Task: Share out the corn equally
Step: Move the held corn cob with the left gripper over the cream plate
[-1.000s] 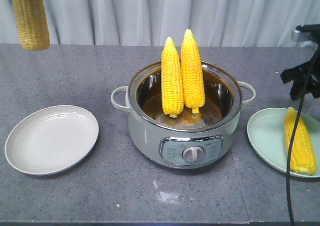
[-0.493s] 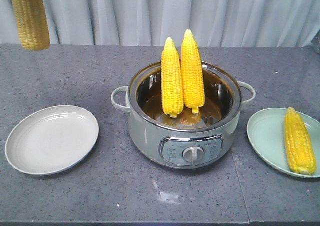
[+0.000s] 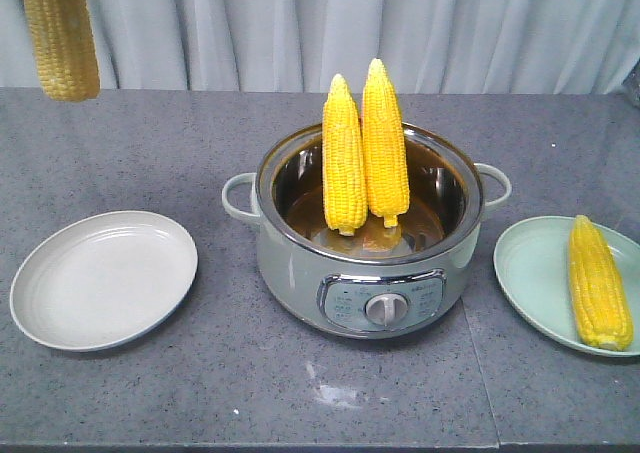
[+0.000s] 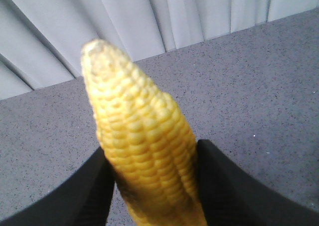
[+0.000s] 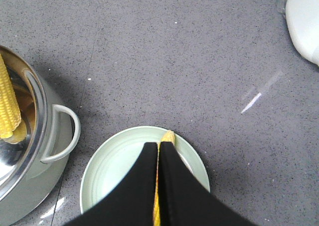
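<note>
While the left gripper (image 4: 154,153) clamped one corn cob (image 4: 137,131) between its black fingers, that cob hung high at the front view's upper left. Two more cobs (image 3: 385,143) stood upright, side by side, inside a steel electric pot (image 3: 365,273) at the centre of the grey table (image 3: 150,143). A fourth cob (image 3: 598,283) lay on a green plate (image 3: 530,273) at the right. The right gripper (image 5: 158,147) hovered over that plate, fingers pressed together, gripping nothing. A white plate (image 3: 100,278) sat left of the pot.

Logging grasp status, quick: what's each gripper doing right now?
Left gripper: closed on a corn cob.
Right gripper: closed, holding nothing.
</note>
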{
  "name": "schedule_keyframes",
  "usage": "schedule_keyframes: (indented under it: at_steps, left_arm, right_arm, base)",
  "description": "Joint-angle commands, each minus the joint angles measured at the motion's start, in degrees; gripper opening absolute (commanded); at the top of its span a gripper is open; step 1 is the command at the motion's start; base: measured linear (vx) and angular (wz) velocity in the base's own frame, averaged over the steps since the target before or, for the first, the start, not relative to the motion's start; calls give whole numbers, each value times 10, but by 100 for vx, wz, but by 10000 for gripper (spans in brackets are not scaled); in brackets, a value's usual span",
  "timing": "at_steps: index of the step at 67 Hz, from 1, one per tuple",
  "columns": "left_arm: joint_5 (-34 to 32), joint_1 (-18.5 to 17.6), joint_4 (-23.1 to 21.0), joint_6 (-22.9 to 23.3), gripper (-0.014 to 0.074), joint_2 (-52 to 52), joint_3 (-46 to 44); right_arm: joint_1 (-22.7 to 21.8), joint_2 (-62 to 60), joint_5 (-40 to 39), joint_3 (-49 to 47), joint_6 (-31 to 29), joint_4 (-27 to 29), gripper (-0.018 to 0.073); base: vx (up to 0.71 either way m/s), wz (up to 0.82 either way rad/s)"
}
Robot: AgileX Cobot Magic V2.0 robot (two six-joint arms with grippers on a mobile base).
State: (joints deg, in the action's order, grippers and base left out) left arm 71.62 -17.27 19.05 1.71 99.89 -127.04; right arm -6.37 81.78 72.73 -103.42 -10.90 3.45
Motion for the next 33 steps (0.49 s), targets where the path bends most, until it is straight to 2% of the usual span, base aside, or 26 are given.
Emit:
schedule_keyframes:
  at_steps: [1,33]
  left_arm:
    - [-37,0,9,7,129,-26,-16]
    - [-38,0,9,7,129,-26,-16]
  right_arm:
    - [-2,-16,-1,-13,0,1,-9]
    - [-2,-16,-1,-13,0,1,-9]
  base:
    - [0,0]
    - [0,0]
